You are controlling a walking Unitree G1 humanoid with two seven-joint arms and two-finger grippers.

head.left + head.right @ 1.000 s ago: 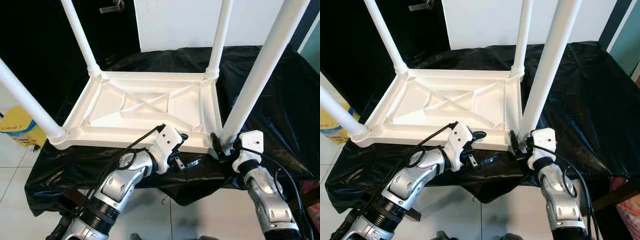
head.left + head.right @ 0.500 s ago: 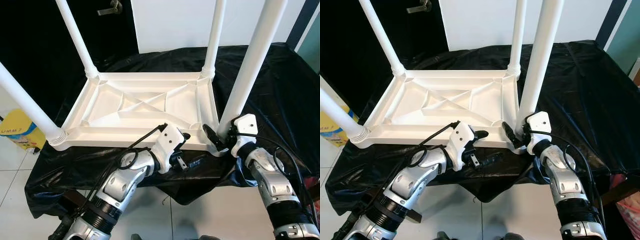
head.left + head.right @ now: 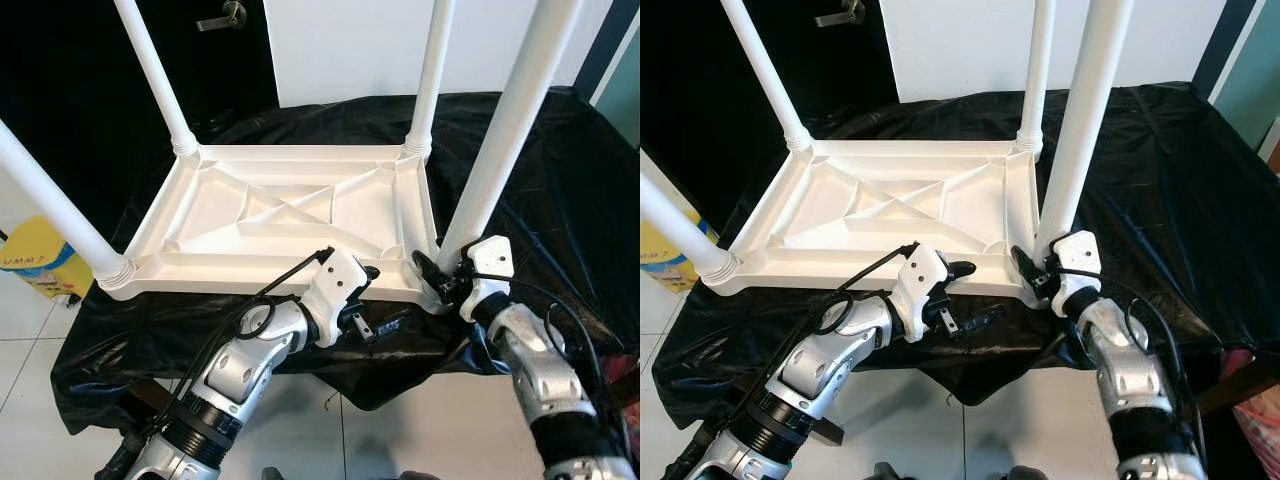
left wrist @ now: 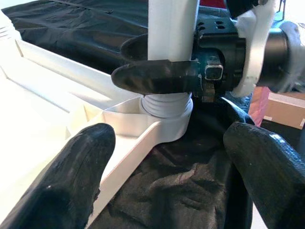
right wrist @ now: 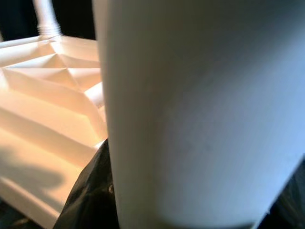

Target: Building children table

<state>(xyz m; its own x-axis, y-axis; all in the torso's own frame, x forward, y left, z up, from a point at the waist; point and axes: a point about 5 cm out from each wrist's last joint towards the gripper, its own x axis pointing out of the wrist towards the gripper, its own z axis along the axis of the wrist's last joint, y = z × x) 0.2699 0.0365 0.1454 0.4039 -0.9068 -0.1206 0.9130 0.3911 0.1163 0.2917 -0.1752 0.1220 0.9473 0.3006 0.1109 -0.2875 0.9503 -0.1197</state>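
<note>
**A:** Tools first, from the left eye view: where were they?

**B:** Right tool (image 3: 432,275) was at the foot of the near-right leg (image 3: 500,140), its black fingers set on either side of the leg just above the threaded collar. Left tool (image 3: 368,300) sat at the near edge of the upturned children's table top (image 3: 290,215), beside that same corner. The top lay underside up on a table draped in black cloth (image 3: 560,200), with all four white legs standing in their corner sockets.

**A:** And the right eye view?

**B:** Same scene. A yellow container (image 3: 655,262) stood on the floor off the robot's left.

**A:** The left wrist view?

**B:** Its two fingers were spread wide with nothing between them, pointing at the leg socket (image 4: 167,112). Beyond them, one finger (image 4: 152,76) of the right tool lay across the front of the leg and the other showed behind it, so that tool looked clamped on the leg.

**A:** The right wrist view?

**B:** The white leg stood pressed up close, with the ribbed underside of the top beside it.

**A:** Which step, then?

**B:** I judged it the seating of the last leg. Next called for twisting it home while the left tool braced the top, then turning the whole piece upright.
</note>
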